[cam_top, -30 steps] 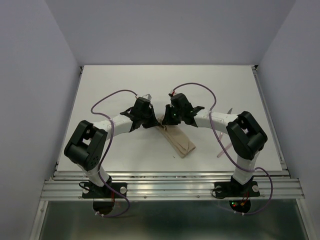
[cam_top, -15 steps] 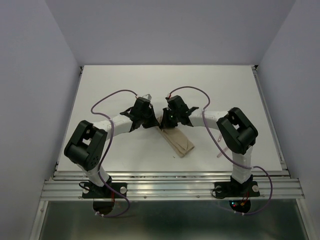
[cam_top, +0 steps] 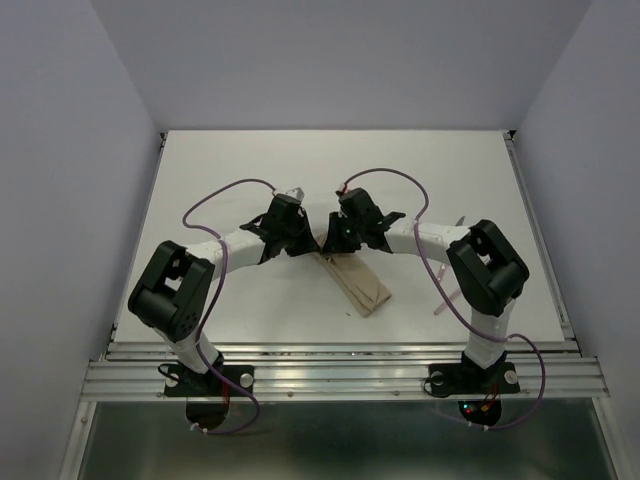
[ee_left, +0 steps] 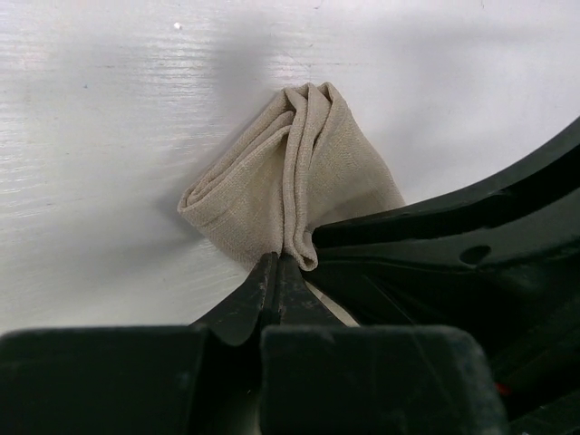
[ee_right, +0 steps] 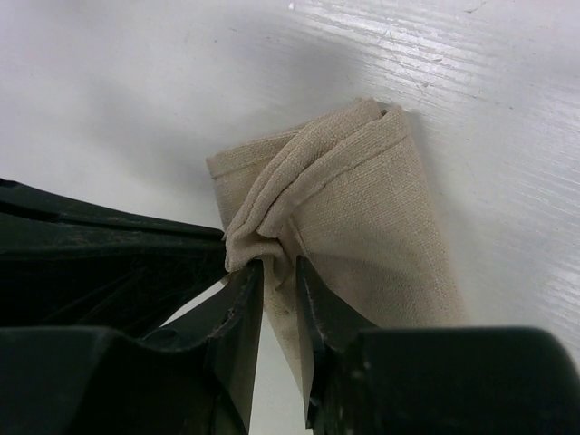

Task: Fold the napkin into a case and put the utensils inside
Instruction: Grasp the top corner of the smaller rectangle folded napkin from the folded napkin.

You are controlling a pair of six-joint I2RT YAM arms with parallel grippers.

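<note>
A white table [cam_top: 250, 160] with a faint wood-like grain fills the floor of a booth walled in pale lavender-grey on three sides. A ribbed metal rail [cam_top: 340, 372] runs along the near edge, where both arms are bolted. The case [cam_top: 362, 286] lies mid-table as a narrow tan oblong, slanting from the centre toward the near right. Both arms meet over its far end. The left gripper [ee_left: 276, 263] has its fingers pressed together on a bunched corner of the cloth. The right gripper [ee_right: 279, 268] pinches a fold from the other side, its fingers only a cloth's thickness apart. The utensils [cam_top: 442, 304] lie at the right, partly hidden by the right arm.
</note>
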